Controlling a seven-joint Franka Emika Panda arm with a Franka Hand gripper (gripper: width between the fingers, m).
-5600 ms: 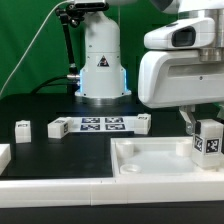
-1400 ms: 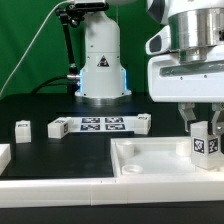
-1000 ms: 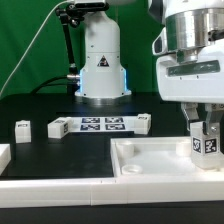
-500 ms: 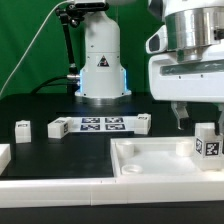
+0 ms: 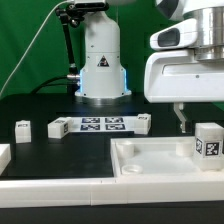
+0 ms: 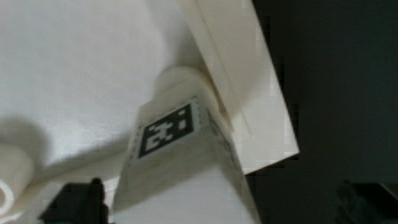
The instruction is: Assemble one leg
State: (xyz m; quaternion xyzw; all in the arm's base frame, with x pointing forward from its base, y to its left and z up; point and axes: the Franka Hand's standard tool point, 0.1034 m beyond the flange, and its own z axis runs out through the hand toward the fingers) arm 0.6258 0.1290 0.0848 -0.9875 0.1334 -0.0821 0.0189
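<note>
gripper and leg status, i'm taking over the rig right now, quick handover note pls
Gripper: open, holding nothing, level with the leg's top.
Leg: standing upright in the white tray piece, at its corner on the exterior view's right, free of the fingers.
Other small white blocks lie on the black table by the marker board.
Done: leg placed in the corner. Left: whether it is fully seated cannot be told; check that.

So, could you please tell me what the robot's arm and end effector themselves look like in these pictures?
In the exterior view the arm's wrist housing is bulky, white and rounded, with a dark oval recess near the top. Below it the end effector shows one slim grey finger. In the wrist view, two black fingertips show. No cables or markings on them are discernible.
</note>
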